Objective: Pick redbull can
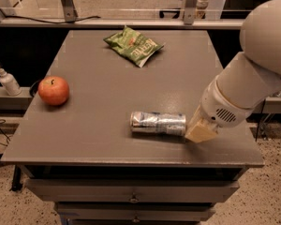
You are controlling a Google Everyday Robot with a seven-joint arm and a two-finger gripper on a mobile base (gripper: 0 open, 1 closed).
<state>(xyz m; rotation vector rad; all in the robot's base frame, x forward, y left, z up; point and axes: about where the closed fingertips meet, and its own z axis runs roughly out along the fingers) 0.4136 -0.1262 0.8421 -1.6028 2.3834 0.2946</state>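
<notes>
The redbull can (158, 123), slim and shiny silver-and-blue, is held on its side just above the grey table (107, 88), near the front edge and a little right of the middle. Its long axis runs left to right. My gripper (201, 131) is at the end of the big white arm (253, 74) that comes in from the right. Its cream tip is low over the table, right at the can's right end. The can is held and lifted just off the table.
A red apple (53, 90) sits at the table's left side. A green crisp bag (133, 46) lies at the back middle. A white pump bottle (8, 80) stands on a ledge off the left. The table's front edge is close below the can.
</notes>
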